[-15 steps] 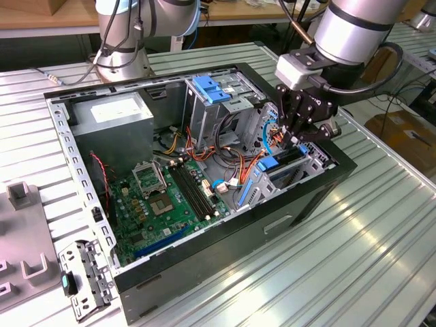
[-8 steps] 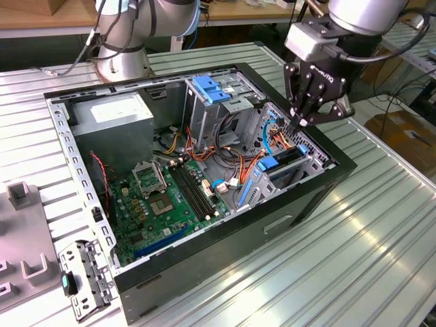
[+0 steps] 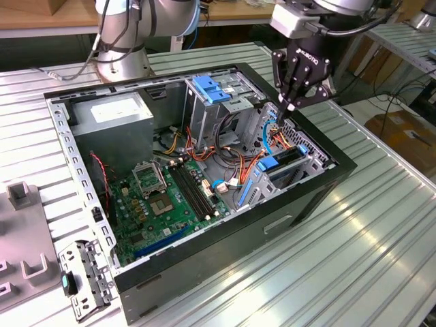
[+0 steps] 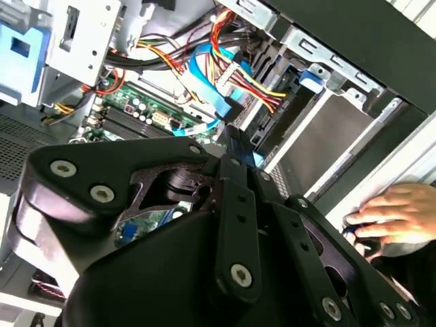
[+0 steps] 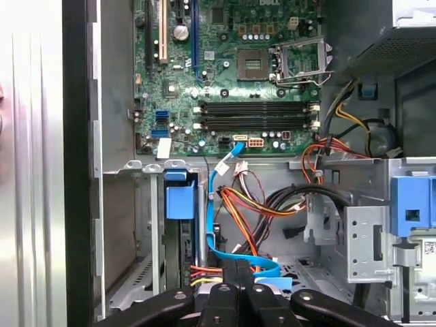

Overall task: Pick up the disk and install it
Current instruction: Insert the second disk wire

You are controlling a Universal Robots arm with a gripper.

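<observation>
One claw (image 3: 285, 109), one disk (image 3: 285, 158).

Bright, even light falls from above across the scene. In the exterior view the ribbed metal table (image 3: 381, 225) throws pale streaks of glare at the near right, while the inside of the open computer case (image 3: 204, 272) lies in softer shade. In the first wrist view the table strip (image 5: 30, 163) beside the case is washed out to near white. In the second wrist view the black gripper (image 4: 235, 146) sits close and dark, slightly soft, and the hand (image 4: 398, 214) by the case edge is blurred.
</observation>
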